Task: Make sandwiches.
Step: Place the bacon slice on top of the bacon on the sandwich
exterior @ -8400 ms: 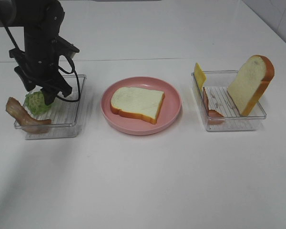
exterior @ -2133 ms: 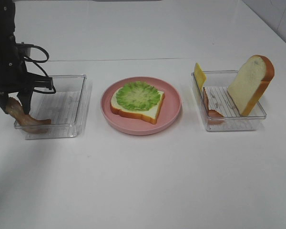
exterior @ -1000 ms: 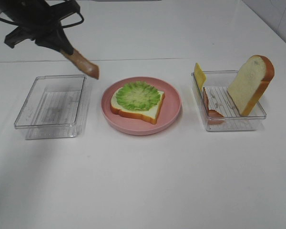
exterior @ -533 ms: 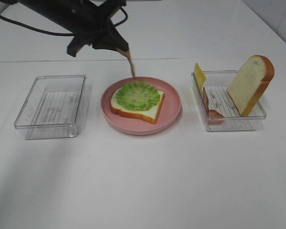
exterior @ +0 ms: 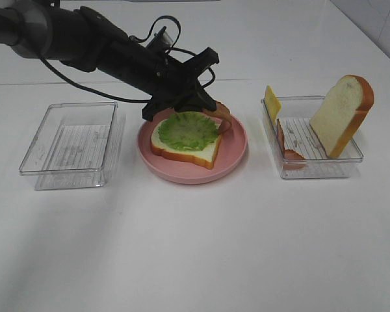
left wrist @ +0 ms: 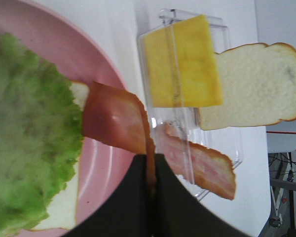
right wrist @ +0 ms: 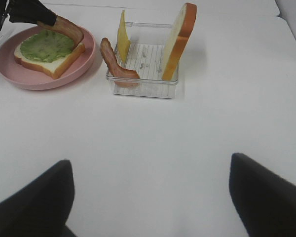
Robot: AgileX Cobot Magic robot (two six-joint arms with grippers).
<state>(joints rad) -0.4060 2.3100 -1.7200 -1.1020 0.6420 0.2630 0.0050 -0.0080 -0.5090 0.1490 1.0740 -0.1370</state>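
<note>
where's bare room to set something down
The wide table strip in front of the plate and both trays is bare, and the left tray holds nothing. Crowded: the plate, under the left gripper with its bacon strip, and the right tray.

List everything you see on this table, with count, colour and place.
pink round plate: one, middle.
clear plastic trays: two, left tray, right tray, flanking plate.
flat bread slice: one, white, orange-brown crust, on plate.
green lettuce: one, on that slice.
upright bread slice: one, right tray.
held bacon strip: one, brown, over plate.
second bacon strip: one, right tray's edge.
yellow cheese square: one, right tray's edge.
left gripper: black, shut on bacon.
right gripper: black, open.
</note>
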